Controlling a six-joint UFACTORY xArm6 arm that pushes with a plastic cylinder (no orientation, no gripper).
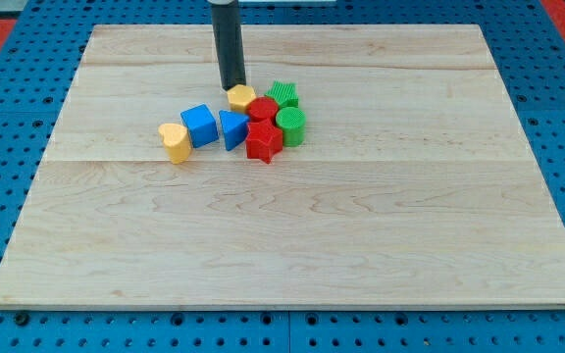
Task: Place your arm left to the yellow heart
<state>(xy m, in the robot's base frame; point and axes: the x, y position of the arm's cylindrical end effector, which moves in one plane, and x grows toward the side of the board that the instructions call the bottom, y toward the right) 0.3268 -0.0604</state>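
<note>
The yellow heart lies on the wooden board at the left end of a cluster of blocks. My tip sits at the view's top of the cluster, just above and left of a yellow hexagon. It is up and to the right of the yellow heart, about a block's width beyond the blue cube that lies between them.
The cluster also holds a blue triangle, a red star, a red block, a green star and a green cylinder. A blue pegboard surrounds the board.
</note>
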